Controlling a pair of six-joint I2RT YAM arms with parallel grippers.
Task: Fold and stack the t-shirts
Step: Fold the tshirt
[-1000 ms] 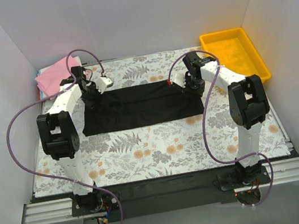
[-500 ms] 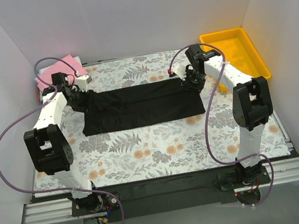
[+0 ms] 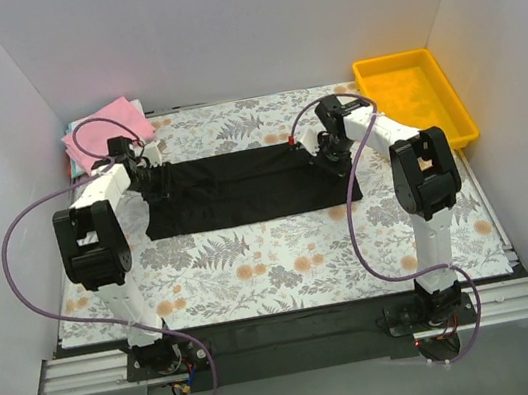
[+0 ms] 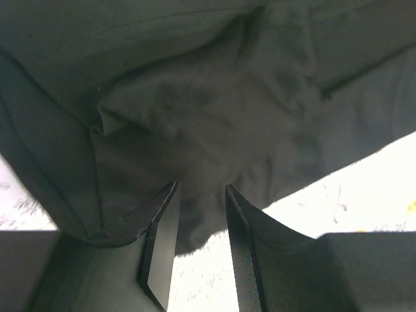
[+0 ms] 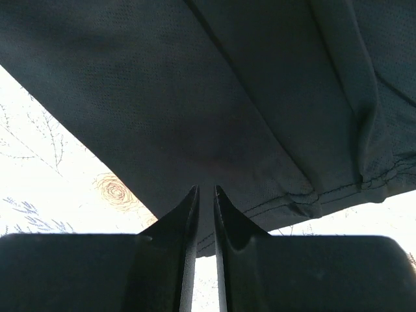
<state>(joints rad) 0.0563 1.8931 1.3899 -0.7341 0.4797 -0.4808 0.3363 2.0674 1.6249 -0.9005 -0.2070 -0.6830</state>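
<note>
The black t-shirt (image 3: 242,189) lies folded into a long strip across the middle of the table. My left gripper (image 3: 146,172) is at the strip's far left corner. In the left wrist view (image 4: 201,188) its jaws stand a little apart with bunched black cloth (image 4: 195,97) between the tips. My right gripper (image 3: 325,152) is at the strip's far right end. In the right wrist view (image 5: 206,188) its jaws are nearly together, empty just above the black cloth (image 5: 195,78) near a hemmed edge. A folded pink t-shirt (image 3: 103,131) tops a small pile at the back left, with pale blue edges under it.
A yellow plastic tray (image 3: 450,95) stands at the back right corner. The table has a floral cover (image 3: 285,265). White walls close in the left, back and right sides. Purple cables loop from both arms.
My left gripper shifted slightly toward the front over the shirt's left corner. My right gripper shifted slightly along the right end. The shirt's left end lies as before.
</note>
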